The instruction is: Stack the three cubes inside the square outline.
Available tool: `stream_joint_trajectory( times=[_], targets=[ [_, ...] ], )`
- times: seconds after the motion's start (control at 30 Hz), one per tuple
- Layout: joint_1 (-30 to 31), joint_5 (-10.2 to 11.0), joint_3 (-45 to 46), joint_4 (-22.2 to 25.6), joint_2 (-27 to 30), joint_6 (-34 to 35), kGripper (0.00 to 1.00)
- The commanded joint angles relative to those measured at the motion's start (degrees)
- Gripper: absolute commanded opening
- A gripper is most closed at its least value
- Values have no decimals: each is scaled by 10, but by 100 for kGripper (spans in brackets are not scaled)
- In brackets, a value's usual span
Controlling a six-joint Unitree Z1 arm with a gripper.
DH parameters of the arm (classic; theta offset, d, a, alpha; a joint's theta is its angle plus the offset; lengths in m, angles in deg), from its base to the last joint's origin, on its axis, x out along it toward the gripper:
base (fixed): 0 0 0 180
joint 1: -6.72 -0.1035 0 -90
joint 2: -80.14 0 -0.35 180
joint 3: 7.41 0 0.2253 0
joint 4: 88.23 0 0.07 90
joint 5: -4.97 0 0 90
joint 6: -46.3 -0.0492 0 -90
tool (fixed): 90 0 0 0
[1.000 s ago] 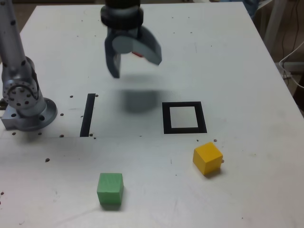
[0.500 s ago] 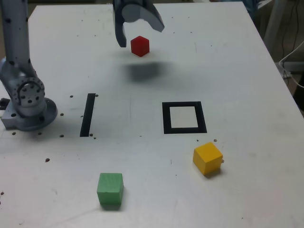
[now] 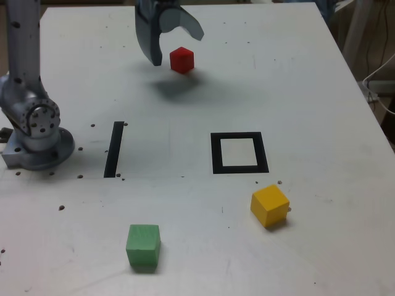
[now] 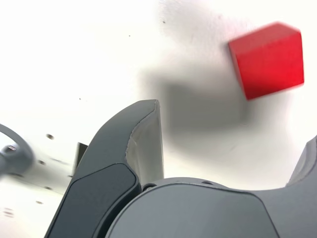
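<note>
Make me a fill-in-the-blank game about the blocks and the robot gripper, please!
1. The open gripper hovers right by the ____ cube.
2. The white middle of the square outline has ____ cubes inside it.
3. In the exterior view, the cube closest to the square outline is the ____ one.
4. The green cube sits nearer to the thin black ____ strip than the yellow cube does.

Missing words: red; no; yellow; tape

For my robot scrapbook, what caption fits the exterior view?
Open gripper beside a red cube, far from the square outline.
</note>
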Motion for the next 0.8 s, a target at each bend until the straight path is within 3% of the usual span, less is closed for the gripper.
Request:
stream_joint_trajectory(
  times=[0.0, 0.37, 0.77],
  targets=[
    [-1, 6, 3, -11, -11, 30, 99],
    [2, 12, -13, -60, -66, 92, 98],
    [-3, 43, -45, -66, -116, 118, 81]
  ],
)
